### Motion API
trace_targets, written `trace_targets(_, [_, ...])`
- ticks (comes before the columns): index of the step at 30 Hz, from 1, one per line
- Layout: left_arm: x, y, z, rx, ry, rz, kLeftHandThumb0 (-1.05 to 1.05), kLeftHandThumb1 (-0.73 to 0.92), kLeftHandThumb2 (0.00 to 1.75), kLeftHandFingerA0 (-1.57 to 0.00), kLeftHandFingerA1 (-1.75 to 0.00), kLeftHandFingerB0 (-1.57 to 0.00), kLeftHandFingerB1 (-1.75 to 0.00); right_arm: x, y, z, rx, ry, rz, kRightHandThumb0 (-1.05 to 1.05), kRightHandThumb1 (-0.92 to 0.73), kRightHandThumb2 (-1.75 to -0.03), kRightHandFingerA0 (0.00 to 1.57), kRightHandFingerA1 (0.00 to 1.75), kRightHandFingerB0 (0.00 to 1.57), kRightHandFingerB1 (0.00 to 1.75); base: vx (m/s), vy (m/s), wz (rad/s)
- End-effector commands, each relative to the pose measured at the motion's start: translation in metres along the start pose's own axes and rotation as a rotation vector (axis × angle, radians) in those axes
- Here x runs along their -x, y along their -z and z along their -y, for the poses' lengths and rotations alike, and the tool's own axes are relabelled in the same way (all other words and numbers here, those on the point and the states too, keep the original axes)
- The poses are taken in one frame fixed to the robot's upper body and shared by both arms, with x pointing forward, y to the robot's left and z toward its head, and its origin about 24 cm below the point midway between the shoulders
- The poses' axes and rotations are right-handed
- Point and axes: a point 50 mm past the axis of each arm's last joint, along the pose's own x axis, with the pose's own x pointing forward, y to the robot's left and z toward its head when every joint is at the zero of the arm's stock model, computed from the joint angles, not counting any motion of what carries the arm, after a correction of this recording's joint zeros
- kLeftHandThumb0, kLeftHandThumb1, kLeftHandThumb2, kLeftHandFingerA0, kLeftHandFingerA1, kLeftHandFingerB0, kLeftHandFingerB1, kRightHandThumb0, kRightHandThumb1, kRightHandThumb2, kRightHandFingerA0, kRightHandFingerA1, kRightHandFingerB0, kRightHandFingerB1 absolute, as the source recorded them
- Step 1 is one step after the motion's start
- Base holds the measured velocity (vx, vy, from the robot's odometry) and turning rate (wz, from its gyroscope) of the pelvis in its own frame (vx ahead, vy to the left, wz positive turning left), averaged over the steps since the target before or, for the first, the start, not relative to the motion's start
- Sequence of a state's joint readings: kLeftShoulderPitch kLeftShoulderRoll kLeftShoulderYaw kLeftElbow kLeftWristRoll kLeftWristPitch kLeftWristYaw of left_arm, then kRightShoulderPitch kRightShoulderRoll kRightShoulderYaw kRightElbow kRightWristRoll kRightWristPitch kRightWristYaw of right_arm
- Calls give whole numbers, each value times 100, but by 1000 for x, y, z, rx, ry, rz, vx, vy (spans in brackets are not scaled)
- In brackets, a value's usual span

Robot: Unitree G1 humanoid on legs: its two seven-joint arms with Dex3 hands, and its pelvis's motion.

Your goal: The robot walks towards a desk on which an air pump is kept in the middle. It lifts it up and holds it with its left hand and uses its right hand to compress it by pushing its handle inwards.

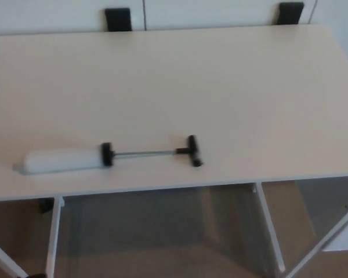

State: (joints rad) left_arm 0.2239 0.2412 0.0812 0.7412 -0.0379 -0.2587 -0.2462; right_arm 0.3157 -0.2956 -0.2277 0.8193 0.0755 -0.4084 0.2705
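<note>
Pump [81, 160] laid flat on desk [232, 81], handle [194, 151] drawn out, rod exposed for compression. Neither hand seen, so finger state unknown; relative position untellable.

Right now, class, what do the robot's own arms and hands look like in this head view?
Neither hand nor arm shows in the head view, so their colour, shape and cabling cannot be described. The beige desk and the air pump, white barrel with black T-handle, are visible.
</note>
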Motion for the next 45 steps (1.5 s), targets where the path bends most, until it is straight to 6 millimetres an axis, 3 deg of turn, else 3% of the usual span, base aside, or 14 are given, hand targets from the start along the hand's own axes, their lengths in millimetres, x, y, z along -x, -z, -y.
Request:
trace_targets(1, [0, -6, -9, -44, -21, 19, -38, 70, 62, -42, -39, -32, -34, 0, -2, 3, 11, 3, 5, -58, -72, -61, 31, 40, 22, 33, 252, 435, 8])
trace_targets(9, [-1, -7, -9, -34, -16, 21, -37, 70, 62, -42, -39, -32, -33, -2, -2, 3, 10, 7, 5, -56, -72, -61, 32, 41, 22, 34, 146, 270, 0])
trace_targets(23, [-3, -11, -11, -55, -20, 24, -38, 69, 61, -42, -38, -32, -33, -3, -4, 1, 5, 3, 14, -58, -72, -61, 33, 41, 22, 34, -5, -143, 3])
trace_targets(45, [-8, -19, -12, -69, -13, 47, -39, 69, 61, -44, -39, -33, -33, -4, -6, -1, -7, 5, 15, -57, -72, -61, 32, 40, 23, 34, -6, 102, 0])
